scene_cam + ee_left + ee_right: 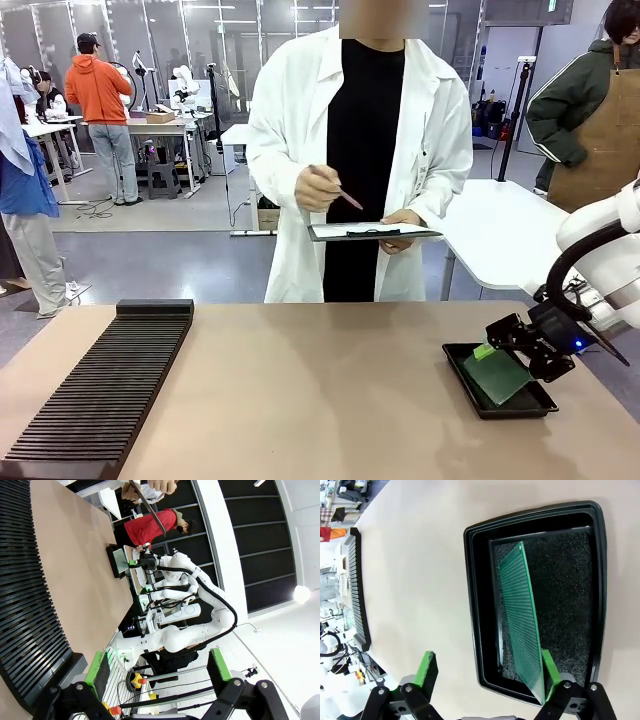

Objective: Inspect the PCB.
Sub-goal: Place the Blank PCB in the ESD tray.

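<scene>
The PCB (520, 625) is a thin green board with a dotted grid face. It stands tilted on one long edge inside the shallow black tray (480, 605), and its near corner is beside one green pad (547, 672). My right gripper (487, 672) hangs just over the tray's near end, open, holding nothing. From the front, the PCB (495, 375) lies in the tray (500, 412) at the table's right, below the right gripper (510, 338). My left gripper (158, 667) is open and empty, far from the tray (111, 565).
A long black slotted rack (100, 390) lies along the table's left side. Across the table a person in a white coat holds a clipboard (372, 232) and a pen (348, 198). Bare tabletop (320, 400) spans the middle.
</scene>
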Robot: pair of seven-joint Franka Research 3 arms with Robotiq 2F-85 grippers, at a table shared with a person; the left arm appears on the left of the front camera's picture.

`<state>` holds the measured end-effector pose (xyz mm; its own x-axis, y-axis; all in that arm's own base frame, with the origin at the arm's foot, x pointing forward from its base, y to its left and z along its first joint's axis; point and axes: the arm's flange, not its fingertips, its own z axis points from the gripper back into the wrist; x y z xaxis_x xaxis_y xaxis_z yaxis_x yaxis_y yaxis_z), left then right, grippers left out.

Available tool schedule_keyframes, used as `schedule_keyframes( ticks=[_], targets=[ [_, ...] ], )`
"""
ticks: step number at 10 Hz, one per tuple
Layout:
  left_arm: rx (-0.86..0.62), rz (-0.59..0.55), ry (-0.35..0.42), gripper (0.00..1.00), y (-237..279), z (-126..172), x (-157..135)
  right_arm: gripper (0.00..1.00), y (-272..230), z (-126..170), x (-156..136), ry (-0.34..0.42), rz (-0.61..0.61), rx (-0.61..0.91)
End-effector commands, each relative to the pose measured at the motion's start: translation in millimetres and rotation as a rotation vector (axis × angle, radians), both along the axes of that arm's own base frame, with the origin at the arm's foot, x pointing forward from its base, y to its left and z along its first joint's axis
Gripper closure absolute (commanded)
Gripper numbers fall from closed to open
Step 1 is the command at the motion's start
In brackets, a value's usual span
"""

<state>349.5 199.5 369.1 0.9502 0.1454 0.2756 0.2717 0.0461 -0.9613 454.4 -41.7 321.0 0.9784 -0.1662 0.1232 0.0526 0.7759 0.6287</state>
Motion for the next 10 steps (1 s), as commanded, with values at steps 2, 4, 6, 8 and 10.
schedule_keyframes(
  ticks=[2, 4, 6, 8, 10],
  targets=[
    [0.004, 0.0, 0.004, 0.0, 1.2, 3.3, 2.2, 0.0, 2.0, 7.4, -7.4, 0.005, -0.023, -0.007],
    [0.004, 0.0, 0.004, 0.0, 1.2, 3.3, 2.2, 0.0, -2.7, 9.5, -9.0, -0.012, -0.036, -0.004],
    [0.004, 0.0, 0.004, 0.0, 1.2, 3.3, 2.2, 0.0, -8.8, 17.0, -16.7, -0.018, -0.05, -0.04],
    [0.004, 0.0, 0.004, 0.0, 1.2, 3.3, 2.2, 0.0, -12.7, 36.4, -27.6, -0.035, -0.063, -0.081],
    [0.004, 0.0, 0.004, 0.0, 1.2, 3.3, 2.2, 0.0, -17.0, 46.8, -31.5, -0.055, -0.071, -0.07]
  ],
)
